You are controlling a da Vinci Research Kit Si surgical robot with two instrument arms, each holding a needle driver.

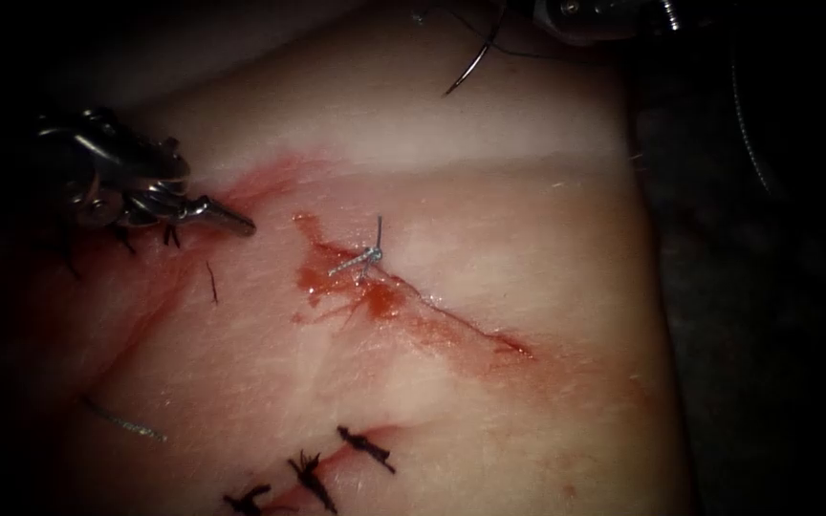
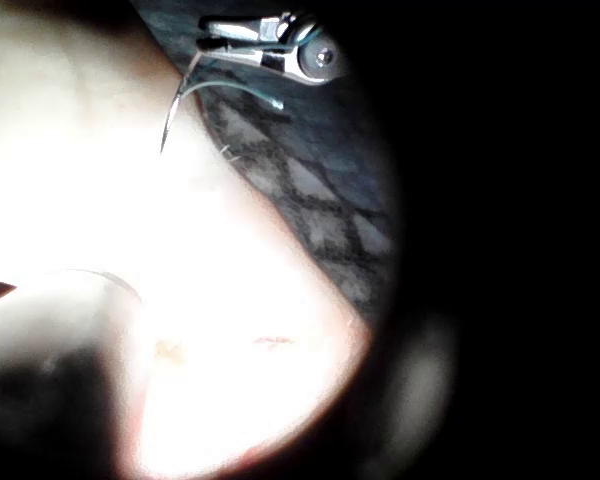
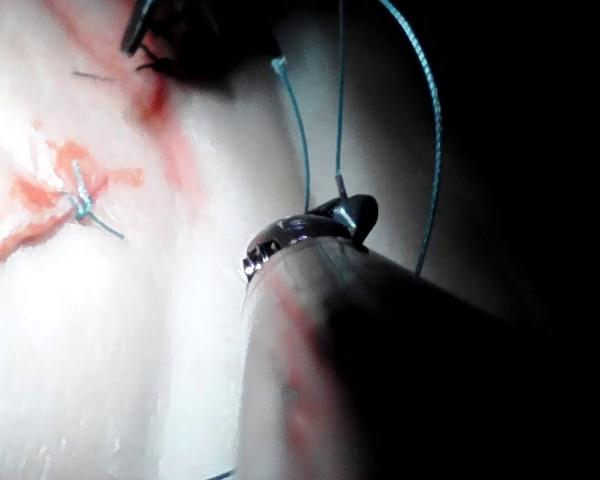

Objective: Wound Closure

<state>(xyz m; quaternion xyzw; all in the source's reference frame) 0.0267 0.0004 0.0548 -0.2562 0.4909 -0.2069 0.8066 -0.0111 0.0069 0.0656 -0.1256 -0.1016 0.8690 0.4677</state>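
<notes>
The cut (image 1: pixel 451 320) runs slantwise across the tissue (image 1: pixel 489 210), wet with red fluid (image 1: pixel 375 298). On its upper end sits a blue thread knot (image 1: pixel 367 256) with short ends, also seen in the right wrist view (image 3: pixel 82 205). My left tool (image 1: pixel 236 225) rests left of the cut over the tissue, jaws shut and holding nothing. At the far edge of the tissue my right tool (image 2: pixel 215 38) is shut on the curved needle (image 1: pixel 475 59) near one end. The needle (image 2: pixel 175 105) hangs free above the tissue, not in it. Blue thread (image 3: pixel 432 120) trails beside the right tool's shaft.
Several older black stitches (image 1: pixel 365 449) close a second cut near the front edge. Loose thread pieces lie left of the cut (image 1: pixel 212 283) and at the front left (image 1: pixel 126 420). A patterned cloth (image 2: pixel 310 200) lies beyond the tissue's edge.
</notes>
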